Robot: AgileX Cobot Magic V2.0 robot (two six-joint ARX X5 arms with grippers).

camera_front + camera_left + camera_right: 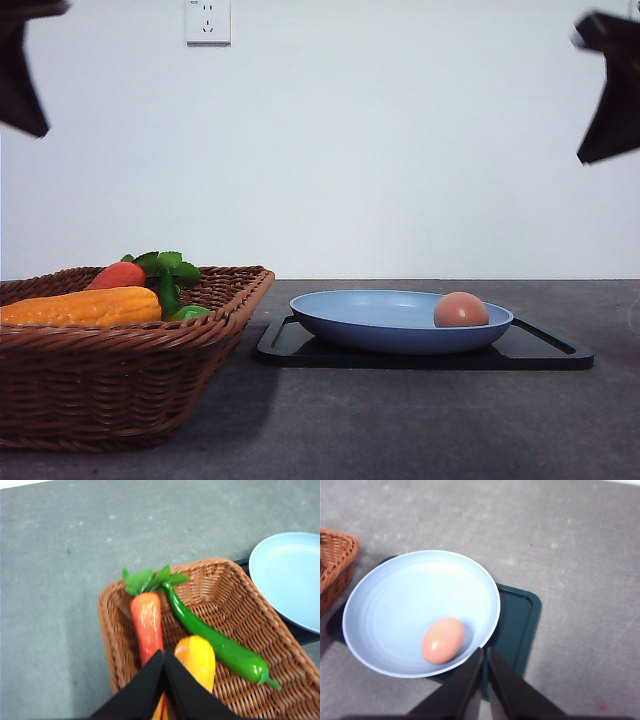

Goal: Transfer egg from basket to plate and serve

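The woven wicker basket (120, 350) is sitting closest in the front view, at the left of the dark grey table (420, 420), and it is holding a yellow-orange corn cob (85, 306), a red-orange carrot (118, 275) with green leaves and a long green chili pepper (220, 647). My left gripper (164, 656) is hanging above that basket with its black fingers pressed together and nothing between them. The pinkish-brown egg (461, 310) is lying inside the light-blue plate (370, 320), on the side away from the basket and close to the raised rim. The plate is resting on a flat black rectangular tray (540, 350), which is lying just beside the basket. My right gripper (484, 656) is hovering high to the right of the plate, away from the egg, its fingers closed tight against each other and gripping nothing. Both my arms are raised high above the table, well apart from each other.
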